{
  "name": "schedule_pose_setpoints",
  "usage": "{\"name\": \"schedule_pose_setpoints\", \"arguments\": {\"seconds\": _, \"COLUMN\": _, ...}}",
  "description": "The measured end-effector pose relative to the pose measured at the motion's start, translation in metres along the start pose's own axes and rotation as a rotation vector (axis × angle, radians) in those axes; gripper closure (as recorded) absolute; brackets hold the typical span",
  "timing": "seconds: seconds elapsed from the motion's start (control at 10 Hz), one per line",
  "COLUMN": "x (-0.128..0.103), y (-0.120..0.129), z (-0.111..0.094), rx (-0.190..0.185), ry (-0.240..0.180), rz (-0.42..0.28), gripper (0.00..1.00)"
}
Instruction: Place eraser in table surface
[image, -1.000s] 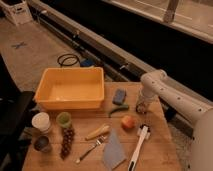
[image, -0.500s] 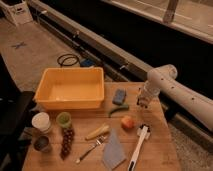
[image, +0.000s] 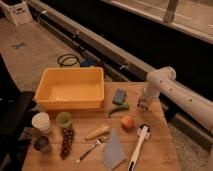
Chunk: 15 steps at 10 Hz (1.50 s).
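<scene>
My gripper (image: 143, 104) hangs from the white arm (image: 165, 85) that reaches in from the right. It is low over the right side of the wooden table surface (image: 155, 150), just right of the blue pad (image: 119, 96) and the green pepper (image: 119, 108). I cannot make out the dark striped eraser. It lies nowhere on the table that I can see, and the gripper's tip hides what may be under or in it.
A yellow bin (image: 71, 88) stands at the back left. An orange fruit (image: 127, 122), a white-handled brush (image: 137, 147), a blue cloth (image: 114, 150), a fork (image: 90, 149), a banana (image: 97, 132), grapes (image: 66, 141) and cups (image: 41, 121) lie toward the front. The table's right edge is close to the gripper.
The arm's elbow has swung up and to the right. The gripper has stayed beside the blue pad and risen away from the tabletop.
</scene>
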Motion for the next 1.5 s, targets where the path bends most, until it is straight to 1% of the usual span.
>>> {"name": "schedule_pose_setpoints", "arguments": {"seconds": 0.1, "x": 0.0, "y": 0.002, "z": 0.006, "rx": -0.012, "ry": -0.008, "rz": 0.007, "gripper": 0.95}}
{"name": "schedule_pose_setpoints", "arguments": {"seconds": 0.2, "x": 0.001, "y": 0.003, "z": 0.009, "rx": -0.018, "ry": -0.013, "rz": 0.015, "gripper": 0.88}}
{"name": "schedule_pose_setpoints", "arguments": {"seconds": 0.3, "x": 0.001, "y": 0.009, "z": 0.016, "rx": -0.036, "ry": -0.025, "rz": 0.033, "gripper": 0.73}}
{"name": "schedule_pose_setpoints", "arguments": {"seconds": 0.5, "x": 0.001, "y": 0.011, "z": 0.02, "rx": -0.041, "ry": -0.028, "rz": 0.039, "gripper": 0.58}}
{"name": "schedule_pose_setpoints", "arguments": {"seconds": 0.6, "x": 0.0, "y": 0.011, "z": 0.024, "rx": -0.041, "ry": -0.026, "rz": 0.036, "gripper": 0.47}}
{"name": "schedule_pose_setpoints", "arguments": {"seconds": 0.7, "x": -0.003, "y": 0.008, "z": 0.027, "rx": -0.029, "ry": -0.019, "rz": 0.033, "gripper": 0.39}}
{"name": "schedule_pose_setpoints", "arguments": {"seconds": 0.9, "x": -0.001, "y": 0.009, "z": 0.022, "rx": -0.012, "ry": -0.002, "rz": 0.037, "gripper": 0.37}}
{"name": "schedule_pose_setpoints", "arguments": {"seconds": 1.0, "x": -0.001, "y": 0.011, "z": 0.02, "rx": -0.009, "ry": -0.002, "rz": 0.04, "gripper": 0.37}}
{"name": "schedule_pose_setpoints", "arguments": {"seconds": 1.2, "x": -0.001, "y": 0.007, "z": 0.02, "rx": -0.007, "ry": -0.003, "rz": 0.036, "gripper": 0.37}}
{"name": "schedule_pose_setpoints", "arguments": {"seconds": 1.5, "x": -0.001, "y": 0.01, "z": 0.02, "rx": -0.007, "ry": -0.003, "rz": 0.04, "gripper": 0.37}}
